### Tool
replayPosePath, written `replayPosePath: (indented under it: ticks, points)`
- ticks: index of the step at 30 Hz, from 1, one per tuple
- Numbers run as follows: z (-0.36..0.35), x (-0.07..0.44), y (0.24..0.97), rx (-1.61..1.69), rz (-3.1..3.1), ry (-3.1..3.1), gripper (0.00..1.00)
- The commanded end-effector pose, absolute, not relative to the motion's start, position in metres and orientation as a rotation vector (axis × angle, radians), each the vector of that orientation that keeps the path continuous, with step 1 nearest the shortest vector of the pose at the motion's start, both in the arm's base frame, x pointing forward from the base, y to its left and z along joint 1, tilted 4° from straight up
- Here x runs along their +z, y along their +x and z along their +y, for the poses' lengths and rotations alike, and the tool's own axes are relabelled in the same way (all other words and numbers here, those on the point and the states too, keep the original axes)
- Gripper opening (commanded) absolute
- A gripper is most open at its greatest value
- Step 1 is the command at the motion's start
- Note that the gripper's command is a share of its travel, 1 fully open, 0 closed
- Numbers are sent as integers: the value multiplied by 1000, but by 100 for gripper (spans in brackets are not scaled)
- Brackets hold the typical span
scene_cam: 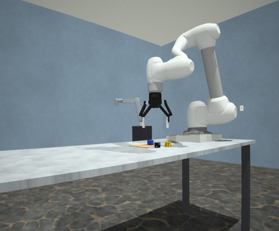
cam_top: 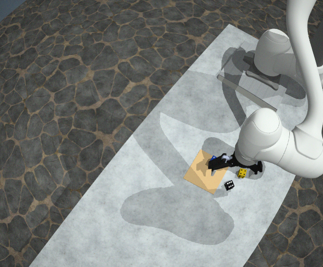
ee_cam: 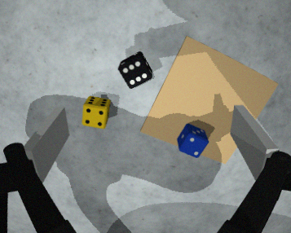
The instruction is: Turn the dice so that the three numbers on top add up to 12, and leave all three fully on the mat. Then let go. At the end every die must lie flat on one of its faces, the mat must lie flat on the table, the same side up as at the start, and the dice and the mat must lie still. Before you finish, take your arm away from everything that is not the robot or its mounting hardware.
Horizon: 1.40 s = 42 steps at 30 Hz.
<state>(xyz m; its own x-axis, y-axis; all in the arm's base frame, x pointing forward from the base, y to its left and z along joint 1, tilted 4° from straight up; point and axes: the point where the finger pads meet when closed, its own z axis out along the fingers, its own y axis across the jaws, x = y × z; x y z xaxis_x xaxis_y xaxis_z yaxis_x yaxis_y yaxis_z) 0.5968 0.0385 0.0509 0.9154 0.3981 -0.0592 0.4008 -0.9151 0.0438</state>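
Observation:
A tan mat point(cam_top: 206, 172) lies flat on the grey table. A blue die point(ee_cam: 193, 139) sits on the mat close to one edge; in the top view the gripper partly hides the blue die point(cam_top: 213, 158). A black die point(cam_top: 229, 185) and a yellow die point(cam_top: 242, 172) lie on the bare table beside the mat, apart from each other. All three show in the wrist view, with the black die point(ee_cam: 135, 70) and the yellow die point(ee_cam: 96, 112) off the mat point(ee_cam: 209, 99). My gripper point(scene_cam: 155, 124) hangs wide open and empty, well above the dice, pointing down.
The arm's base plate point(cam_top: 250, 83) stands on the table behind the dice. A small grey arm on a black pedestal point(scene_cam: 141, 124) stands beyond the table. The table's long edges run well away from the mat on both sides.

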Motion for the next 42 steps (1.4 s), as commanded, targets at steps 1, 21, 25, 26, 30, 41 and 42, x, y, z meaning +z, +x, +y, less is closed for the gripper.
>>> replayPosePath:
  ticks: [1, 21, 25, 26, 30, 41, 42]
  points:
    - [46, 50, 600, -82, 894, 2968, 100]
    - [60, 48, 606, -91, 1331, 2808, 28]
    - [60, 48, 606, -91, 1331, 2808, 28]
    - [60, 48, 606, -91, 1331, 2808, 28]
    - [60, 48, 606, -91, 1331, 2808, 28]
    - [60, 48, 606, -91, 1331, 2808, 28]
    - [60, 48, 606, -91, 1331, 2808, 28]
